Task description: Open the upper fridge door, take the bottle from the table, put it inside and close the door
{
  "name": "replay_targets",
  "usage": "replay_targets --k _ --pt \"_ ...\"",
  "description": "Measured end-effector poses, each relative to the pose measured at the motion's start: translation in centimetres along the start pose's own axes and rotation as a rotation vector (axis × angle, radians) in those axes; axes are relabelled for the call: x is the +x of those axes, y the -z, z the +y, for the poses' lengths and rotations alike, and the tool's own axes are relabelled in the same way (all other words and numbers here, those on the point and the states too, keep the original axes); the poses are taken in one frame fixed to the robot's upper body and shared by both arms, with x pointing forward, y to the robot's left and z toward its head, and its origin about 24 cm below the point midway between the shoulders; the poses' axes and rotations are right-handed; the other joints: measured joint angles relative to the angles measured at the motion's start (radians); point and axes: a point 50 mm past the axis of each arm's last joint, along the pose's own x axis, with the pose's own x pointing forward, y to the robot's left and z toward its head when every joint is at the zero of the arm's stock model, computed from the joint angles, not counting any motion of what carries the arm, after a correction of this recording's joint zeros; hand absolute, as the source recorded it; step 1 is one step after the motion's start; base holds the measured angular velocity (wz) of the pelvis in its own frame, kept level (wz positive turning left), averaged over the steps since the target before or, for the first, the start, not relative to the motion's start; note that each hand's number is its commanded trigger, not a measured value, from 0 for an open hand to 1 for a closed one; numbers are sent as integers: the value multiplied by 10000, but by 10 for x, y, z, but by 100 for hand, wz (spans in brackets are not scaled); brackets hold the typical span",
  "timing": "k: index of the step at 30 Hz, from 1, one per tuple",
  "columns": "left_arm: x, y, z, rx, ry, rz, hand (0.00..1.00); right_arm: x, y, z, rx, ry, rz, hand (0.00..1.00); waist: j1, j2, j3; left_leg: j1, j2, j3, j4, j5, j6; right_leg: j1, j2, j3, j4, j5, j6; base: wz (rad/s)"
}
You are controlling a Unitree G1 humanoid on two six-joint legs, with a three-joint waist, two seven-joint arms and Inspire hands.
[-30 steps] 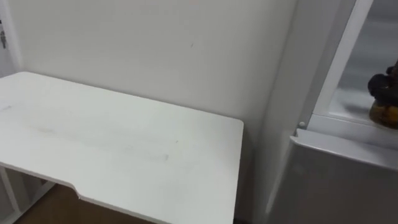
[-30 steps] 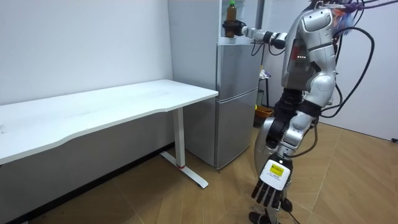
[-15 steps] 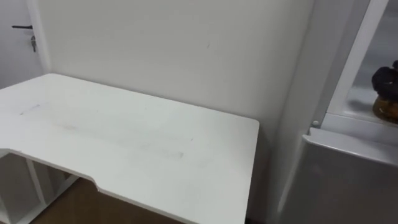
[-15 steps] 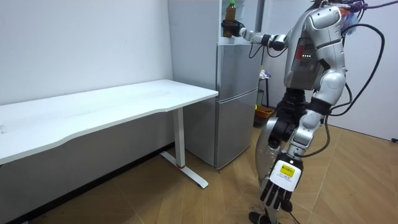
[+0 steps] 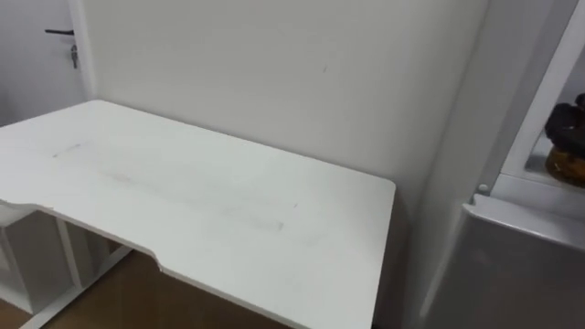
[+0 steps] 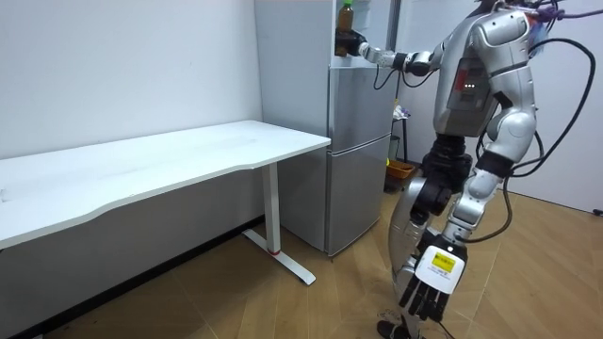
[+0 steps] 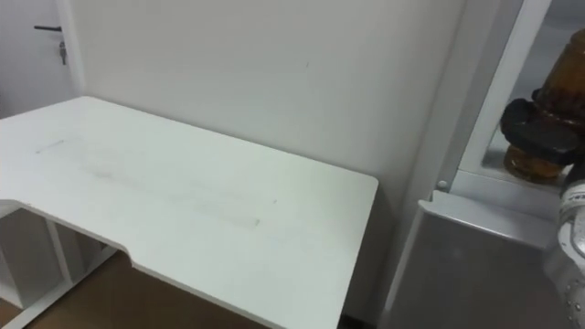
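An amber bottle with a green cap is held upright at the opening of the upper fridge. My right hand is shut round its lower part, and the arm reaches in from the right. In the left eye view the same hand and the bottle's base sit at the right edge. My left hand hangs low beside my legs, fingers straight. I stand in front of the grey fridge, turned partly towards the desk.
A long white desk stands against the wall left of the fridge, its corner close to the fridge's side. The grey lower fridge door is closed below the bottle. A white door with a handle is at far left.
The head camera has swung, so desk and fridge slid right in the eye view. My right hand pushed the bottle slightly further towards the fridge. My torso and hanging left arm shifted to the room view's right.
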Motion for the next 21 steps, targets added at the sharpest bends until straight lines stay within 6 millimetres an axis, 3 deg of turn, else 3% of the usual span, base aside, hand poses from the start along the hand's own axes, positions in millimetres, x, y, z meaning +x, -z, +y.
replay_targets --k 7,10,13,21 --pt "0 -1 1 -12 -18 54 0 11 0 -1 668 51 633 100 -1 38 -19 -36 3 -37 21 7 -10 -13 2 -49 15 16 -26 1" --pt "0 0 1 -19 -34 148 0 13 1 -2 764 47 857 100 -32 -7 -82 -61 -1 -57 28 11 -9 -15 -3 -117 13 20 -33 1" --pt "0 2 2 -39 -56 289 0 15 3 -4 939 113 1187 100 -34 -26 -195 -16 -12 -70 22 36 -11 22 -2 -118 10 20 -33 0" --pt "-4 5 5 -93 -218 191 0 19 1 -8 1334 270 1621 100 -111 -43 -172 -26 -56 -206 19 46 -21 50 -2 -147 -3 20 -33 3"
